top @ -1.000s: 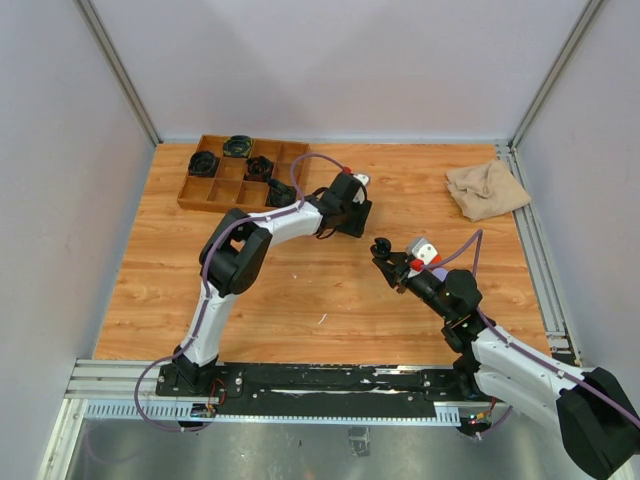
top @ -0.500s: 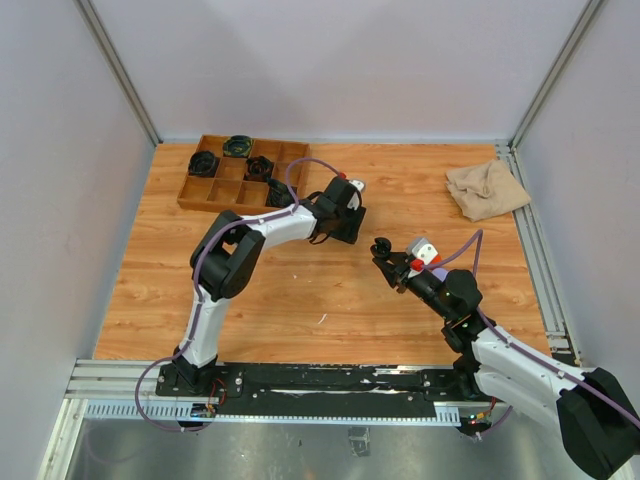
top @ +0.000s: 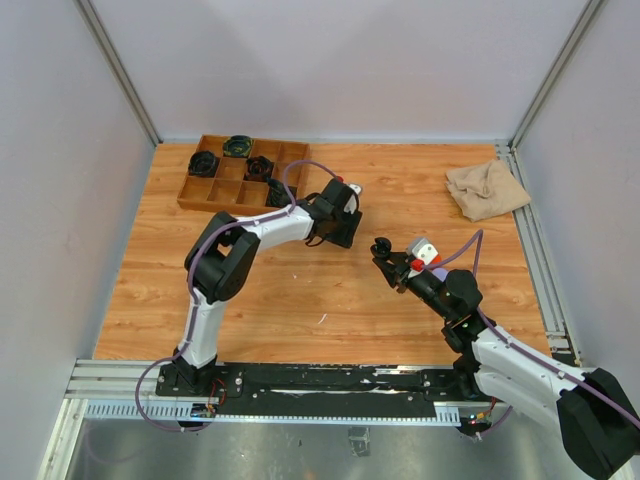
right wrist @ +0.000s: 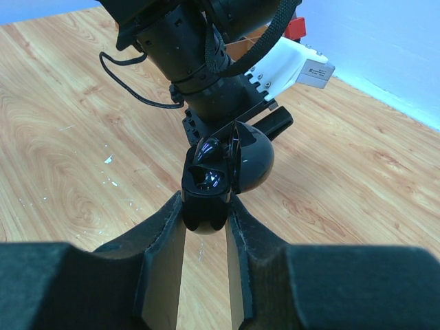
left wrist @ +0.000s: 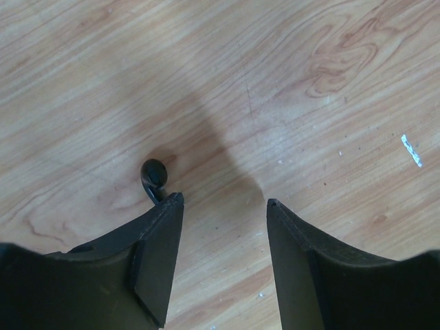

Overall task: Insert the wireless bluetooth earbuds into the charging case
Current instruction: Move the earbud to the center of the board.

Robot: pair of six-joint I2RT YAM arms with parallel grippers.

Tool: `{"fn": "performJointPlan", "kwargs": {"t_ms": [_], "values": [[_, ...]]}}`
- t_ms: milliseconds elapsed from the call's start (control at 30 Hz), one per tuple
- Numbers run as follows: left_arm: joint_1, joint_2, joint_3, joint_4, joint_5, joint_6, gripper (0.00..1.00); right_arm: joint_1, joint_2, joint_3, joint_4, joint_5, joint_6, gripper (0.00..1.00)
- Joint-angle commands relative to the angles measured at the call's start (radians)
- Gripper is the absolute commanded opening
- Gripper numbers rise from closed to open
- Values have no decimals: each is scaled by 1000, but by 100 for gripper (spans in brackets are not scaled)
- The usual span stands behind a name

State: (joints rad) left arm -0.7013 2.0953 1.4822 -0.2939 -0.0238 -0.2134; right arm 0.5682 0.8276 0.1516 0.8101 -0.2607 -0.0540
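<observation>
A: While the left gripper (left wrist: pixel 223 203) hangs spread wide, where is the black earbud (left wrist: pixel 154 173)?
B: On the wooden table (left wrist: pixel 309 69), apparently touching that gripper. Right gripper (right wrist: pixel 206 206) clamps the open black charging case (right wrist: pixel 253 161).

Bright, even light is filling every view. A soft shadow is falling from upper left to centre across the table (left wrist: pixel 344 82). The glossy case (right wrist: pixel 253 161) is catching faint reflections, and the bottom edges are blurring.
</observation>
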Motion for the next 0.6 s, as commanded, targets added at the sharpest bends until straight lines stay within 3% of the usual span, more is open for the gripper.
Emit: {"fn": "performJointPlan", "kwargs": {"t_ms": [0, 233, 567], "values": [[6, -78, -5, -22, 32, -5, 57, -15, -8, -11, 34, 3, -3, 3], [6, -131, 29, -74, -70, -44, 56, -16, -8, -11, 34, 3, -3, 3], [12, 3, 172, -187, -207, -66, 49, -15, -11, -11, 32, 8, -3, 3]]}}
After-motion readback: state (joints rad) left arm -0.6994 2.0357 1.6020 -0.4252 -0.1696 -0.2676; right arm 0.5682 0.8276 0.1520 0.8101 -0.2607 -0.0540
